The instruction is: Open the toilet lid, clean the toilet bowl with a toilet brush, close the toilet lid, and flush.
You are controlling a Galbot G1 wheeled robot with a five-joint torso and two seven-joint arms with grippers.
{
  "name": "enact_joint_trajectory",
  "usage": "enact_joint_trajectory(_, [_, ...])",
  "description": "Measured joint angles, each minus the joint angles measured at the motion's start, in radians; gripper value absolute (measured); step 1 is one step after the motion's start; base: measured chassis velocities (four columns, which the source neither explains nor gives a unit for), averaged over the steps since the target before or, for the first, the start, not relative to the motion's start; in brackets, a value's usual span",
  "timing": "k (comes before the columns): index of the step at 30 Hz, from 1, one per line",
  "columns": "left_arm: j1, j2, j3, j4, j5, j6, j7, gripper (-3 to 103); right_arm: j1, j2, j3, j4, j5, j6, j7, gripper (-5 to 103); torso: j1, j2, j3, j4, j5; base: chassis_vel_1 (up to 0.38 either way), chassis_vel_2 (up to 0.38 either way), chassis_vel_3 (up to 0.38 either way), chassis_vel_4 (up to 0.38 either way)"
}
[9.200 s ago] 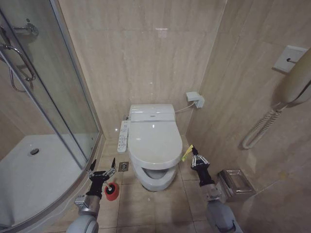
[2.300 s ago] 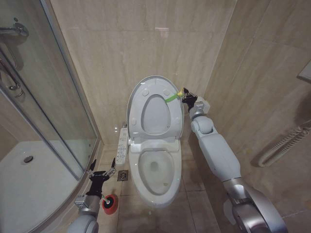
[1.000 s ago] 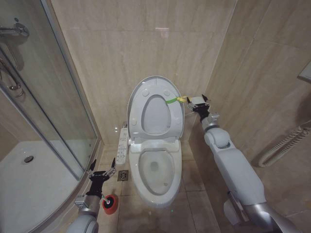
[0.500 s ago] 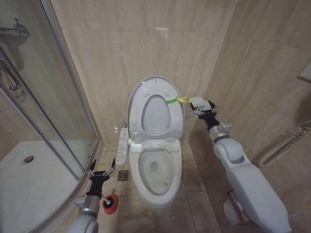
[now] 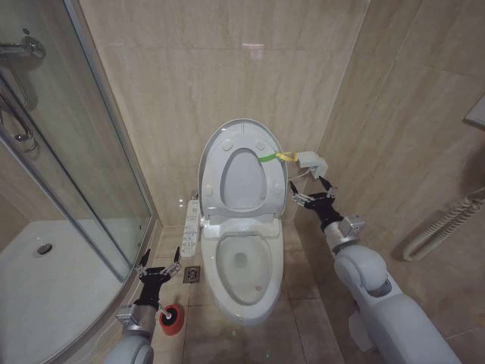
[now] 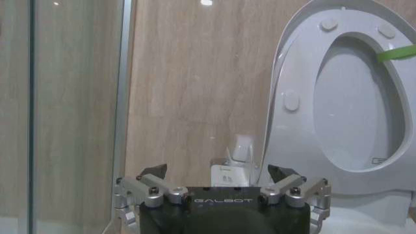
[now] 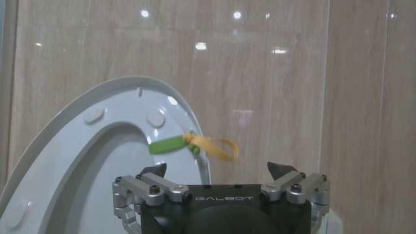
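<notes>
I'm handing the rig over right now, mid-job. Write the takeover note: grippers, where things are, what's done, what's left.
Right gripper: open, empty, in the air beside the raised toilet lid, just below its green-and-yellow strap.
Left gripper: open, empty, low by the shower glass, just above the toilet brush.
The brush stands on the floor to the left of the toilet bowl, untouched.
Done: the lid is open, and the seat ring stands up with it.
Left: pick up the brush, scrub the bowl, close the lid, flush.
</notes>
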Motion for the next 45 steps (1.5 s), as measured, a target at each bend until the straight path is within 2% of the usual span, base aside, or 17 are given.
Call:
enact_joint_trajectory(12, [0.000,0.000,0.000,0.000,0.000,0.000,0.000,100,-0.153,0.045,0.048,0.043,-0.082,0.032,0.035,100,0.000,0.000,0.000,0.0000,-0.0003,0.000,0.000,0.000,0.000])
enact_joint_trajectory(24, [0.000,0.000,0.000,0.000,0.000,0.000,0.000,100,-0.243,0.062,0.115,0.037,-0.093,0.067,0.039,100,0.000,0.000,0.000,-0.0002,0.0000,0.000,0.000,0.000,0.000])
enact_joint_trajectory(39, [0.000,0.000,0.000,0.000,0.000,0.000,0.000,100,-0.316,0.099,0.129,0.099,-0.111,0.068,0.050,100,0.000,0.000,0.000,-0.0001,-0.0001,0.000,0.000,0.000,0.000])
enact_joint_trajectory(45, [0.000,0.000,0.000,0.000,0.000,0.000,0.000,100,-0.385,0.125,0.138,0.122,-0.135,0.094,0.037,100,0.000,0.000,0.000,-0.0002,-0.0001,0.000,0.000,0.000,0.000])
